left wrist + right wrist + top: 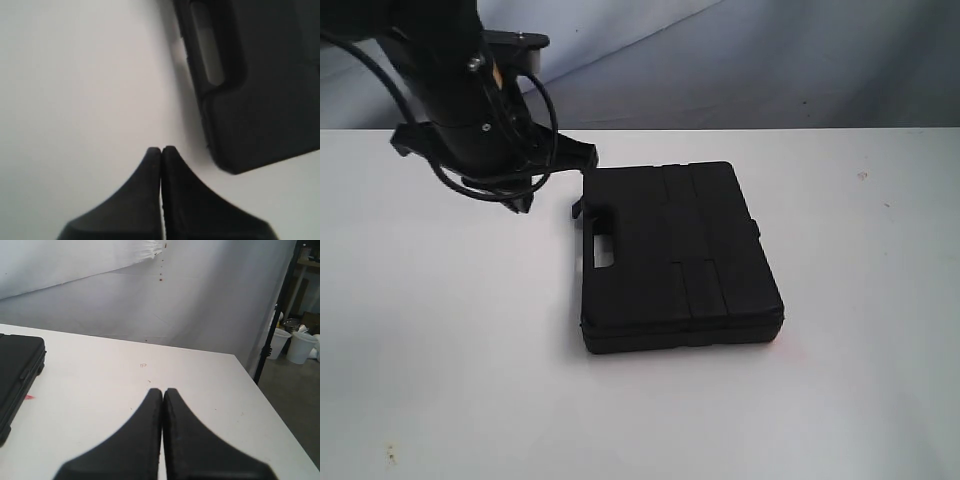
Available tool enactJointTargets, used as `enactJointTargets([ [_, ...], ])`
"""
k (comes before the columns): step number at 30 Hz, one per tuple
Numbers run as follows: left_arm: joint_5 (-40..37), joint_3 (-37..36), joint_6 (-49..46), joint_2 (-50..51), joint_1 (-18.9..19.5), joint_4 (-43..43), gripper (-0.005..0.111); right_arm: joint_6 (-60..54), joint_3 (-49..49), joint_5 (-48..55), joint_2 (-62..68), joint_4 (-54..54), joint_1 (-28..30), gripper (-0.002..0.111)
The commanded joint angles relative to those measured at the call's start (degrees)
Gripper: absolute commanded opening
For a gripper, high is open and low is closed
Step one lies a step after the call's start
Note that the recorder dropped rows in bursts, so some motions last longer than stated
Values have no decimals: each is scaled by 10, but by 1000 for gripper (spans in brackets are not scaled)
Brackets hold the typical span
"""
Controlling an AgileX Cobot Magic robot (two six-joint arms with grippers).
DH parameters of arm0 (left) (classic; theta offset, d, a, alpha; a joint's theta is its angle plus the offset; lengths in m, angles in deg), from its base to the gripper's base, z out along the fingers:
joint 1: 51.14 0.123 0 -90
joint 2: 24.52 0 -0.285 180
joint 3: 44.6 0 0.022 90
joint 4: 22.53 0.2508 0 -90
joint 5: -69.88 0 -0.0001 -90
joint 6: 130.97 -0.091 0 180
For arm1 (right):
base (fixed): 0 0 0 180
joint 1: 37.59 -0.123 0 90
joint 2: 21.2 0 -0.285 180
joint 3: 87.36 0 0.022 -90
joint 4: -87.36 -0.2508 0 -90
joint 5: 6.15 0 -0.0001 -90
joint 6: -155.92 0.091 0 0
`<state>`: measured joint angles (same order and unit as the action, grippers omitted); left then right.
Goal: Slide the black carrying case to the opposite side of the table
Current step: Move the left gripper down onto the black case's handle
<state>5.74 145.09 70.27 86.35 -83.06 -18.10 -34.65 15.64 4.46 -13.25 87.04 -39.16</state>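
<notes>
Plainly, the black carrying case [680, 250] lies flat about mid-worktop, its handle slot [603, 250] turned toward the left arm [470, 110]. The left pincer [161, 150] has its tips pressed together and holds nothing. It sits just beside the case's handle edge near a corner, with a strip of bare worktop [440, 380] showing between tips and case. The right pincer [162, 390] is likewise closed and empty, held well above the worktop and well apart from the case.

The main risk, as I judge it, is a push that lands close to that corner rather than mid-edge, so the case would swivel instead of travelling straight. The narrow closed tips might also slip into the handle slot or ride up over the edge if they come in too high. A long push could send the case toward the worktop's edge on the right arm's side.

The left wrist view shows the gap between the tips and the case, and so does the exterior view. The exterior view misses the right pincer altogether. The right wrist view alone shows the worktop's end, with white buckets [302, 347] on the floor beyond it.
</notes>
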Motion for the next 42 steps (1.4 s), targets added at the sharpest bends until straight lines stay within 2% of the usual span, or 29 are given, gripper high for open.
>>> enactJointTargets([
  [1,65,7,-3,29,-3,-74,0,1,-2,-1,-2,-4,3,0],
  [6,102,7,71,65,-3,-86,0,1,-2,-1,-2,-4,3,0],
  [14,70,59,78,131,-3,-83,0,1,-2,-1,-2,-4,3,0],
  [18,78,86,99,150,-3,-61,1,1,-2,-1,-2,-4,3,0],
  [23,100,91,120,166,-3,-31,10,1,-2,-1,-2,-4,3,0],
  [29,102,93,136,190,-3,-9,29,1,-2,-1,-2,-4,3,0],
  [42,121,94,176,232,0,-4,30,1,-2,-1,-2,-4,3,0],
])
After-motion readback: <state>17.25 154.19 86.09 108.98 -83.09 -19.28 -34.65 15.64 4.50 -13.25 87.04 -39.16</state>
